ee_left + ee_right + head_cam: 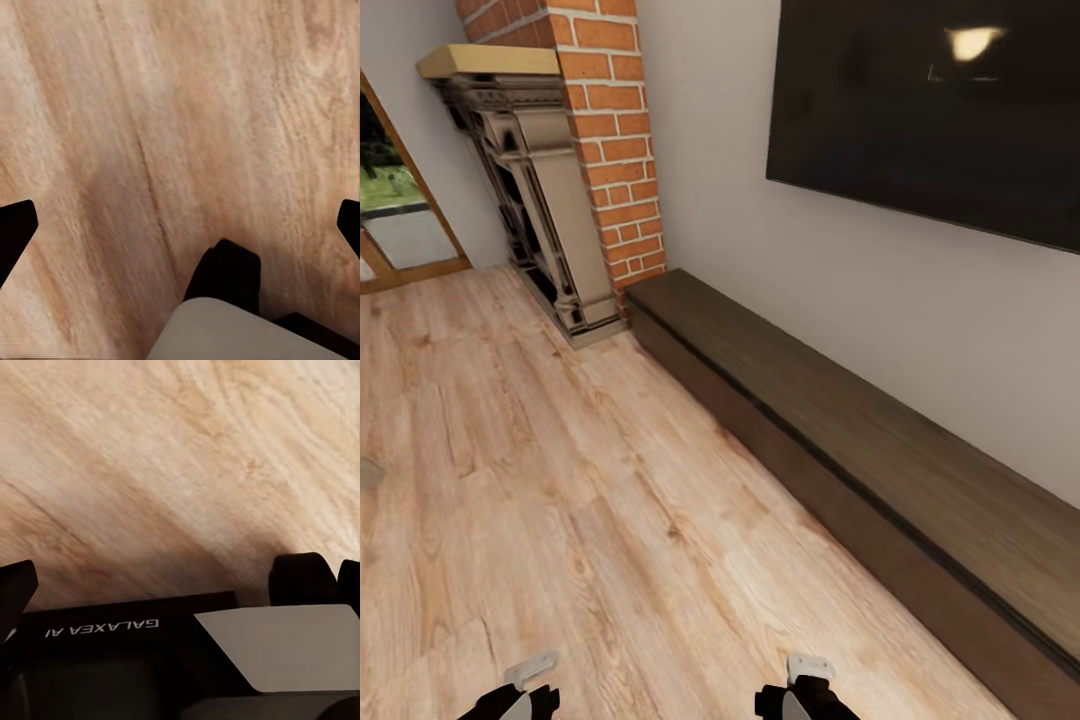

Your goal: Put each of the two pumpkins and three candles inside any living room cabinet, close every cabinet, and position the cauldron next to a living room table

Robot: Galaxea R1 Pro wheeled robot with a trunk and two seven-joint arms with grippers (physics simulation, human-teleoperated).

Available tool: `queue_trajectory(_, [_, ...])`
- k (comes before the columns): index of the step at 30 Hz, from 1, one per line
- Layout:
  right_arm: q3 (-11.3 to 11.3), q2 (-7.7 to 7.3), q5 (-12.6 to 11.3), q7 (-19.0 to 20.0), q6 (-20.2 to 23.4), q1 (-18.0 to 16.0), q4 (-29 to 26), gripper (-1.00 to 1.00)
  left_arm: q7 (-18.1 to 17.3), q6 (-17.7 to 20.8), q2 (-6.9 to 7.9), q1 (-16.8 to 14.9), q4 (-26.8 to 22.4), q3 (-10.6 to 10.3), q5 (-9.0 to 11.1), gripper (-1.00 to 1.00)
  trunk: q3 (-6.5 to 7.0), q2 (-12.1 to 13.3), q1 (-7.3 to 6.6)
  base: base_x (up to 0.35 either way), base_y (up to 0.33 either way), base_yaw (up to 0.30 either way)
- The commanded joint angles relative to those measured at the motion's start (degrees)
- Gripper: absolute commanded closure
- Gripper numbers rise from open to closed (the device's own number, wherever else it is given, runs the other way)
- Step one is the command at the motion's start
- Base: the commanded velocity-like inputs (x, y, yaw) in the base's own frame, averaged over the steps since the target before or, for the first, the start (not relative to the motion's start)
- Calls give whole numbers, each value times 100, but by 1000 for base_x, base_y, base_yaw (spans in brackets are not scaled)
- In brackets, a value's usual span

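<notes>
Running from the middle of the frame down to the lower right in the head view, the cabinet [880, 450] lies against the pale wall [760, 230], its dark-brown flat top bare and its front faces flush, with no drawer pulled out. Above it, at the upper right, hangs a large black screen [930, 110]. At the upper left stands the ornate grey fireplace surround [540, 200] against a red brick column [610, 130], and a glazed door [400, 210] sits at the far left edge. Light wooden floor [560, 480] covers the rest.

At the bottom edge of this view the left gripper [520, 695] and the right gripper [800, 690] show as black tips with grey plates, held low over the floor and well apart from the cabinet.

The left wrist view adds the planks seen close, with two black fingertips [15, 232] standing wide apart at opposite edges of the frame, so the left gripper is spread. The right wrist view gives a black body printed GALAXEA AI [101, 628] and a grey panel over the boards; dark fingertips [16, 589] again sit at both edges, spread with nothing between them.
</notes>
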Motion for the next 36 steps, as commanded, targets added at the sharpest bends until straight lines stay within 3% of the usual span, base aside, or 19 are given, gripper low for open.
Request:
queue_trajectory(1, [-1, 1, 0, -1, 3, 0, 0, -100, 0, 0, 1, 2, 0, 1, 0, -100, -4, 0, 0, 141, 2, 269])
queue_trajectory(12, [-2, 10, 0, -28, 0, 0, 1, -100, -4, 0, -8, -2, 0, -2, 0, -100, -13, 0, 0, 115, 0, 286])
queue_trajectory(36, [-2, 15, 0, -46, -7, 0, 4, -100, -9, 0, -28, 4, -1, -2, 0, -100, 52, 0, 0, 5, 0, 284])
